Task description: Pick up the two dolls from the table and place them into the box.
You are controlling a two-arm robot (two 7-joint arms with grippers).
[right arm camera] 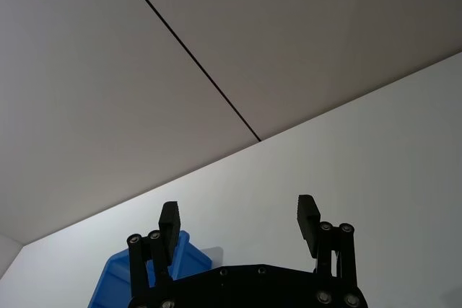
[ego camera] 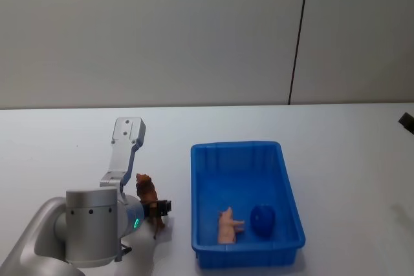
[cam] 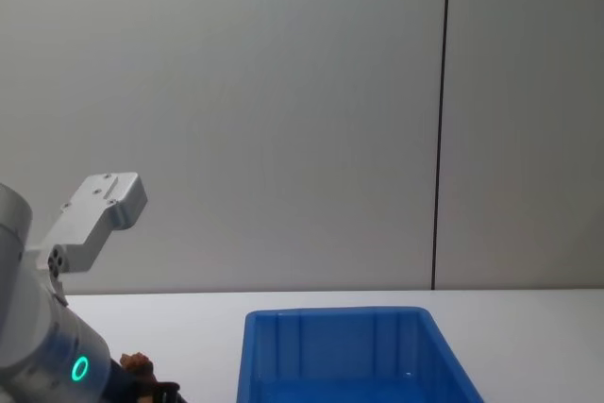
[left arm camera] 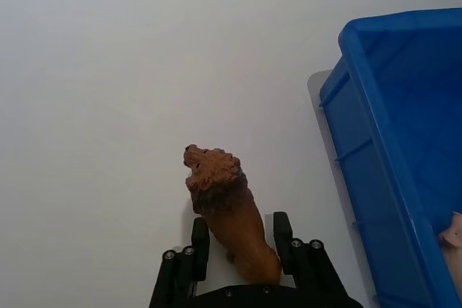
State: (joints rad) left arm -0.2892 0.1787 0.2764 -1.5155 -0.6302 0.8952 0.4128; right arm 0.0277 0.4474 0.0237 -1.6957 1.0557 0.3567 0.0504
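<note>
The brown doll (ego camera: 147, 192), a lion with a darker mane, is just left of the blue box (ego camera: 284, 179) on the white table (ego camera: 65, 140). My left gripper (left arm camera: 242, 225) is closing on its body, one black finger (left arm camera: 200, 239) on each flank; its head (cam: 137, 363) peeks out low in the chest view. I cannot tell whether it is lifted off the table. The pale pink doll (ego camera: 226, 224) lies inside the box near its front wall. My right gripper (right arm camera: 238, 218) is open with nothing in it, held off to the right and facing the wall.
A small blue object (ego camera: 262, 219) lies in the box beside the pink doll. The box's left wall (left arm camera: 375, 128) is close to the lion's right. White tabletop stretches behind the box and to both sides.
</note>
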